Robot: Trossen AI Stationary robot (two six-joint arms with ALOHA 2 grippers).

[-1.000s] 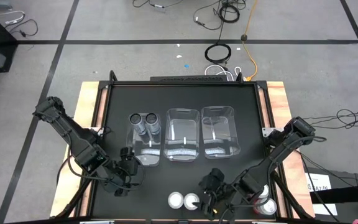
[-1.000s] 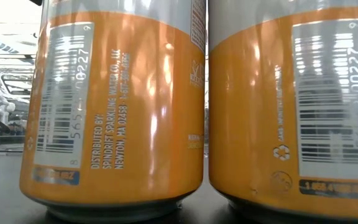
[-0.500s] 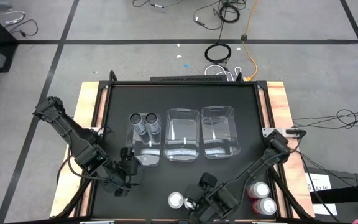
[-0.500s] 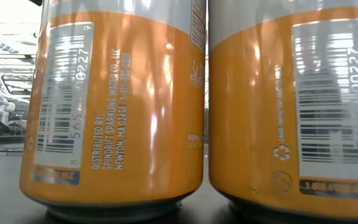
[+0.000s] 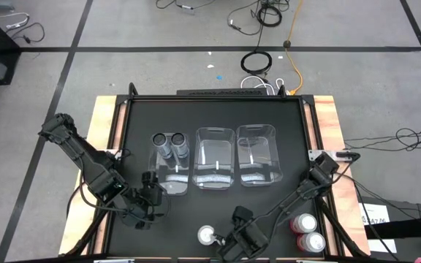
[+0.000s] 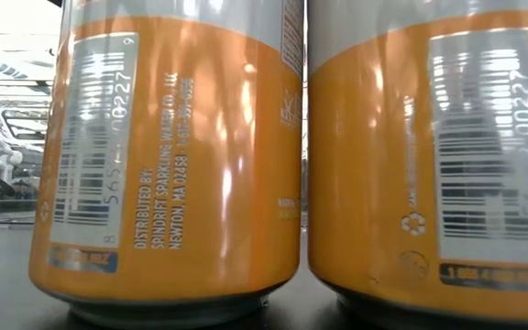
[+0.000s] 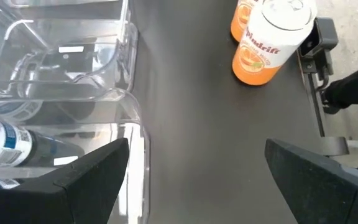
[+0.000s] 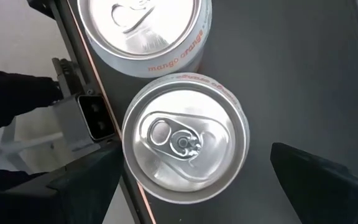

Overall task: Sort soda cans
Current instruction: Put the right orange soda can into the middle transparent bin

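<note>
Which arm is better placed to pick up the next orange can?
The right arm. Its tool hangs open directly above one orange can at the table's front edge. The left tool waits open by the bin holding the dark cans, farther away.

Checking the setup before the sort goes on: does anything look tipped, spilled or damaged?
Nothing spilled or dented. The two dark grey cans lie tilted in the left bin rather than upright. The orange cans and red cans stand upright.
</note>
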